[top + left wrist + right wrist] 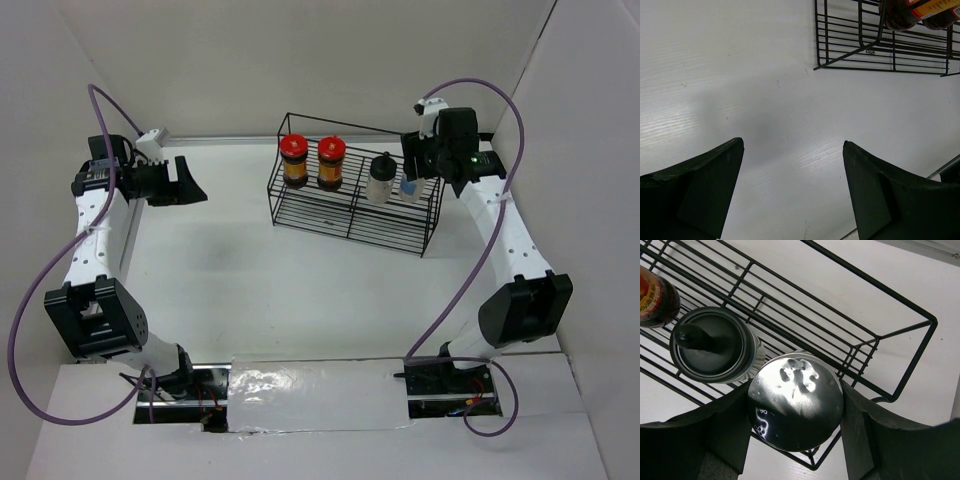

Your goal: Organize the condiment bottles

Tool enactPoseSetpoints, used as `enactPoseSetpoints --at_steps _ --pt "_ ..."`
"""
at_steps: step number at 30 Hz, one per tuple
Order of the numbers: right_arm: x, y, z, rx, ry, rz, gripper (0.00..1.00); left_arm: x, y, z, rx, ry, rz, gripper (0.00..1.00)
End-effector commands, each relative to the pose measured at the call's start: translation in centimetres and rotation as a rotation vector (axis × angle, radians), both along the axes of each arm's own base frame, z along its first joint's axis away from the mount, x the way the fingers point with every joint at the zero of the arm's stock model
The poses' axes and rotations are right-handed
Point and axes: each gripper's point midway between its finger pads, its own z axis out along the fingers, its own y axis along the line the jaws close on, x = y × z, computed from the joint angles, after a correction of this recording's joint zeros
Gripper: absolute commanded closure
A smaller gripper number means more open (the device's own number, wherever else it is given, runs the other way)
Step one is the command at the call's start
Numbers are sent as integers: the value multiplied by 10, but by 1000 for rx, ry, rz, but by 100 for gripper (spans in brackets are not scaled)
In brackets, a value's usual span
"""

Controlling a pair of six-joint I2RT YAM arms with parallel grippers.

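The pale-capped jar (pixel 796 400) is clamped upright in the right gripper (pixel 795 425), just beside the black-capped jar (pixel 715 345) at the wire rack's (pixel 880 286) right end.

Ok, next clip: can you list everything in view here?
wire rack: one, black, two-tier, far side of table
red-capped jars: two, brown contents, rack's upper shelf, left end
black-capped bottle: one, whitish, upper shelf, right of them
silver-lidded jar: one, blue label, upper shelf's right end
table: one, white
cables: two, purple, one along each arm
left gripper: black, open, over the table
right gripper: black, shut on silver-lidded jar
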Motion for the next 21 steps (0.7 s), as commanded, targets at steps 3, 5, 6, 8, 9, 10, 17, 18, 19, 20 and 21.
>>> enactPoseSetpoints --at_steps 3,5,6,8,9,10,17,18,19,20,21 --pt "17 6 21 -3 -102 -11 61 6 -1 15 -9 -44 -15 7" --pt "17 9 17 -9 -91 -2 43 6 -1 15 -9 -43 -13 7" --pt "16 10 14 -12 -85 -1 38 6 -1 16 -10 -45 -14 7" --pt "16 10 16 -9 -93 -2 27 6 0 16 -6 -46 -13 7" --pt "15 9 16 -8 -97 -5 24 7 0 16 -7 -47 -14 7" --pt "15 9 17 -8 -100 -5 20 6 -1 15 -8 -45 -14 7" --pt "15 1 25 -12 -119 -38 12 7 -1 16 -11 -48 -16 7" --pt "14 -1 31 -5 -134 -45 9 7 -1 16 -10 -47 -16 7" --pt "13 -3 36 8 -146 -54 6 7 -1 17 -10 -49 -17 7" --pt "14 -12 41 23 -161 -83 2 6 -1 16 -12 -47 -16 7" --pt "11 -17 55 60 -206 -109 0 7 -1 16 -8 -47 -15 7"
